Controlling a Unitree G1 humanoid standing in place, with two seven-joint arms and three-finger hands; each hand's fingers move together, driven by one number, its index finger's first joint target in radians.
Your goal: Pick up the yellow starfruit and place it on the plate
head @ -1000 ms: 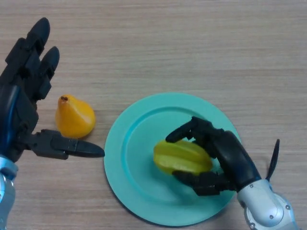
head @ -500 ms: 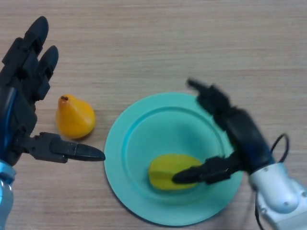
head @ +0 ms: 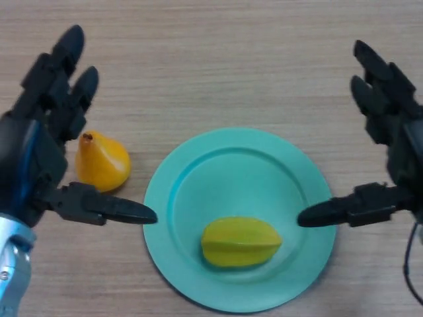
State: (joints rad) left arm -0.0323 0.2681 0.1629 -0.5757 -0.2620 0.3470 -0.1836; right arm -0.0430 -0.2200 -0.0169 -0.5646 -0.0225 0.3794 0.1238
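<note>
The yellow starfruit (head: pixel 240 242) lies on its side in the lower middle of the teal plate (head: pixel 225 168). Nothing touches it. My right hand (head: pixel 399 153) is open at the right edge of the view, fingers straight and pointing up, thumb stretched left over the plate's right rim. It is clear of the fruit. My left hand (head: pixel 34 153) is open at the left, fingers pointing up, thumb reaching right toward the plate's left rim.
An orange pear-shaped fruit (head: pixel 100 162) sits on the wooden table (head: pixel 211 59) left of the plate, just above my left thumb.
My right hand let go of the starfruit, opened, and pulled back to the right and up. The starfruit settled lower on the plate. My left hand shifted slightly right.
</note>
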